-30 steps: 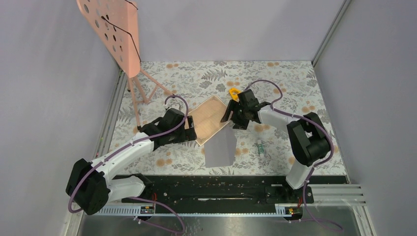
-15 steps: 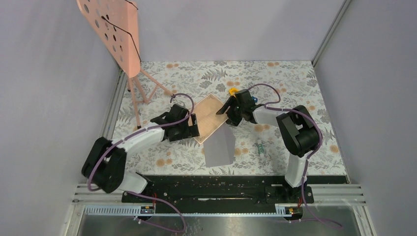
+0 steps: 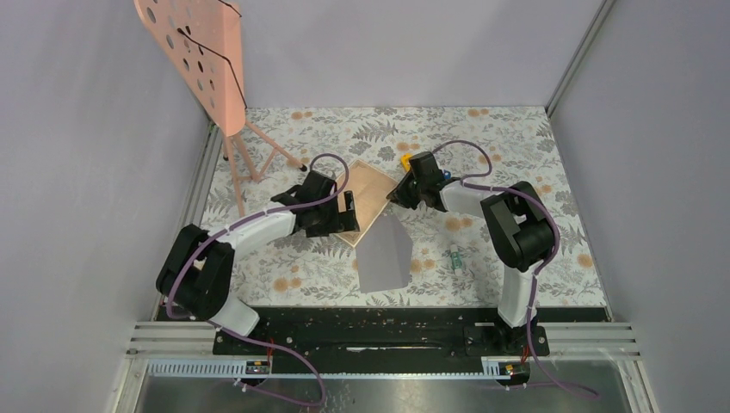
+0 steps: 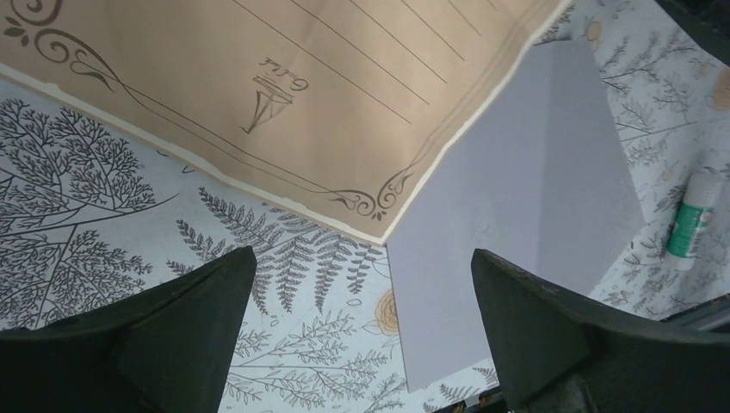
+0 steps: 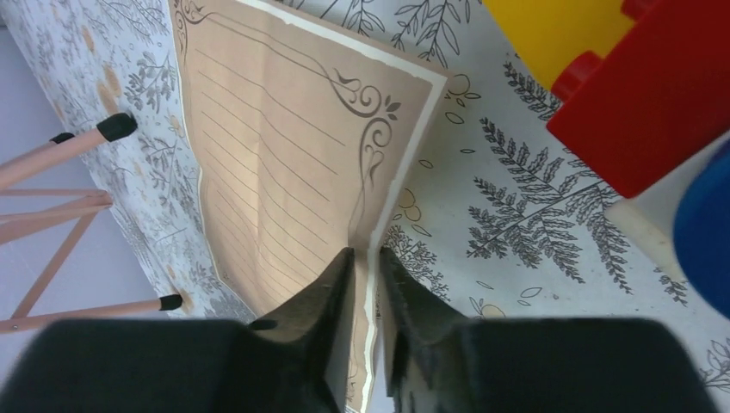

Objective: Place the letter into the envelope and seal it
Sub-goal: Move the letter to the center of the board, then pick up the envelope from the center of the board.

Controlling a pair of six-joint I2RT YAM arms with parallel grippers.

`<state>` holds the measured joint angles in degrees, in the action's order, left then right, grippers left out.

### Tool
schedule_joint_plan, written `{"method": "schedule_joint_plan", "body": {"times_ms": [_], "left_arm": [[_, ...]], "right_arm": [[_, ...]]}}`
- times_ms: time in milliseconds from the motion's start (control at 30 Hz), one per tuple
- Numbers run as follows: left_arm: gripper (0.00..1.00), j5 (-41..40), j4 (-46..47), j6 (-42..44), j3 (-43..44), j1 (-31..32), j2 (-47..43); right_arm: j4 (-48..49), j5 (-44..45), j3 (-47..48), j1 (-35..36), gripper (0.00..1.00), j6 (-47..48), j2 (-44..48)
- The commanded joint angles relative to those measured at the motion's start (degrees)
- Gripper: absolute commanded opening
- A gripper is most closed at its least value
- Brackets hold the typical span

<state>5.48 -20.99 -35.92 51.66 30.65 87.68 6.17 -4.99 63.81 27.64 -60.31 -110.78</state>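
Note:
The letter (image 3: pixel 366 200), a tan lined sheet with ornate corners, lies at the middle of the floral table. Its near corner overlaps the grey-lilac envelope (image 3: pixel 385 254), which lies flat just in front. My left gripper (image 3: pixel 346 215) hovers open at the letter's near left edge. In the left wrist view the letter (image 4: pixel 284 86) and envelope (image 4: pixel 516 215) lie beyond my wide-apart fingers (image 4: pixel 198 327), which hold nothing. My right gripper (image 5: pixel 365 258) is pinched on the right edge of the letter (image 5: pixel 275 155), and the paper buckles up between the fingers.
A glue stick (image 3: pixel 455 258) lies right of the envelope. Yellow (image 5: pixel 551 34), red (image 5: pixel 654 95) and blue (image 5: pixel 702 224) toy blocks sit close behind my right gripper. A pink perforated stand (image 3: pixel 207 60) on thin legs stands at the back left.
My right gripper dropped onto the letter's right edge and closed from wide open to a pinch. My left arm swung right and forward toward the letter's near corner, still open.

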Motion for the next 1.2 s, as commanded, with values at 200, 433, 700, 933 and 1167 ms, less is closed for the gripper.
{"method": "schedule_joint_plan", "body": {"times_ms": [200, 433, 700, 933, 1167], "left_arm": [[0.99, 1.9, -7.1, 3.7, 2.2, -0.4, -11.8], [0.99, -2.2, -12.0, 5.5, 6.0, -1.1, -11.8], [0.99, 0.2, -9.7, 3.6, 6.4, -1.4, -5.9], [0.99, 6.0, -7.9, 1.1, 8.3, -1.4, 1.4], [0.99, 12.7, -1.5, -2.5, 7.4, -0.9, 3.5]], "right_arm": [[-0.9, -4.8, -0.1, -0.5, 0.0, 7.1, 8.3], [-5.2, -11.5, -7.6, 0.0, 0.0, 11.7, 17.2], [-20.5, -14.4, -14.1, 1.0, 0.58, 23.3, 24.7], [-25.9, -4.8, -16.4, 0.6, 0.7, 27.8, 29.1], [-24.6, -7.2, -17.0, 0.7, 0.66, 27.9, 25.2]]}}
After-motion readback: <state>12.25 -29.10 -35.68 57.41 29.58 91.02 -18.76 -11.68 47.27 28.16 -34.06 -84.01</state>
